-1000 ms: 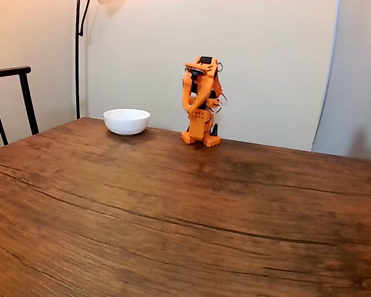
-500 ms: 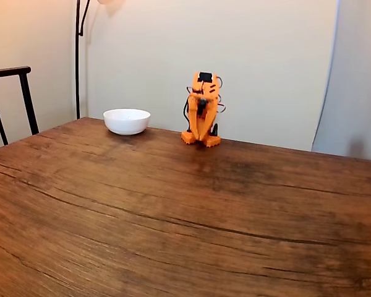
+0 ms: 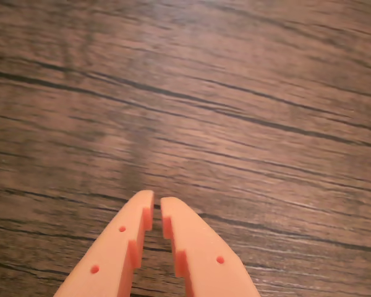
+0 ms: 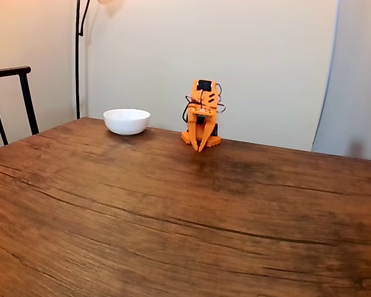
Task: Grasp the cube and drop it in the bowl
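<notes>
The arm sits folded by its base, gripper (image 3: pixel 157 209) nearly closed on nothing above bare table (image 4: pixel 173 210). Bowl (image 4: pixel 127 120) waits left in the fixed view. I can't spot the cube; finding it comes first.

Soft, warm, even light fills the fixed view, brightest on the wall (image 4: pixel 266 55) behind the arm (image 4: pixel 201 114), which casts a faint shadow on the table (image 4: pixel 173 223). The wrist view is dimmer and slightly soft: wood grain beyond the fingers (image 3: pixel 127 247) blurs toward the top edge (the fingers themselves stay fairly sharp). No glare in either view.
</notes>
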You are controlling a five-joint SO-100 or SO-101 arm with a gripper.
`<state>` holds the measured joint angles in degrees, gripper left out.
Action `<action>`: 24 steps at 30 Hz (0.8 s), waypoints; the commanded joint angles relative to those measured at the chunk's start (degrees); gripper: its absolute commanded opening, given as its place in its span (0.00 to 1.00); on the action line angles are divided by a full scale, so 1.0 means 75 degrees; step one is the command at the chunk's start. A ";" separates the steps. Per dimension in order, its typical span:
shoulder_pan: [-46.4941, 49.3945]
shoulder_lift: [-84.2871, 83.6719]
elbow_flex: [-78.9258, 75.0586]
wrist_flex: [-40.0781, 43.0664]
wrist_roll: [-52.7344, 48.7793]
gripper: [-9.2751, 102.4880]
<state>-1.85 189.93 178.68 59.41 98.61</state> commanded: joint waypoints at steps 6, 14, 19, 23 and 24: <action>0.0223 0.0035 -0.0059 0.0023 -0.0012 0.08; 0.0223 0.0023 -0.0059 0.0023 0.0000 0.08; 0.0223 0.0023 -0.0059 0.0375 -0.0012 0.08; 0.0223 0.0047 -0.0059 0.1488 -0.0023 0.08; 0.0223 0.0047 -0.0059 0.1664 -0.0035 0.08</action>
<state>-0.09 189.93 178.68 68.55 98.53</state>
